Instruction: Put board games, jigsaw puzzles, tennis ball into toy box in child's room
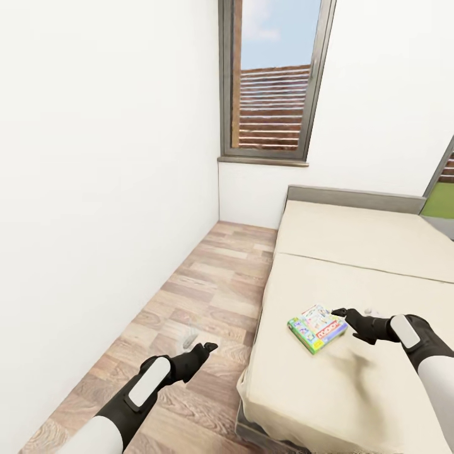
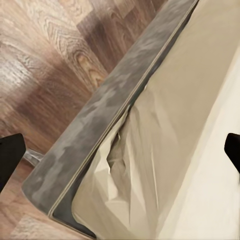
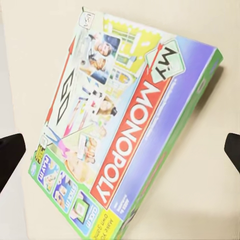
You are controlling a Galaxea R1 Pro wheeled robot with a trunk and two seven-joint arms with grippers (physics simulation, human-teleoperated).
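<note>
1. Cream bed (image 1: 353, 391) carries one board game (image 1: 317, 328), flat on the near part, slightly askew.
2. Right tool (image 1: 341, 313) hovers at the box's right edge w/ jaws apart, nothing held; left tool (image 1: 210, 347) apart too, over the floor (image 1: 208, 284).
3. Risk: thin flat box on soft sheet — fingers may skid over the lid or nudge it away.
4. Lid reads "MONOPOLY", "GO".

Bare bed (image 1: 353, 265) around board game (image 1: 317, 328)

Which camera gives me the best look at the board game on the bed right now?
The right wrist view: the board game spans the picture, lid print readable, between the right gripper's open fingers. The head view shows it small on the bed. The left wrist view looks at the bed's corner.
</note>
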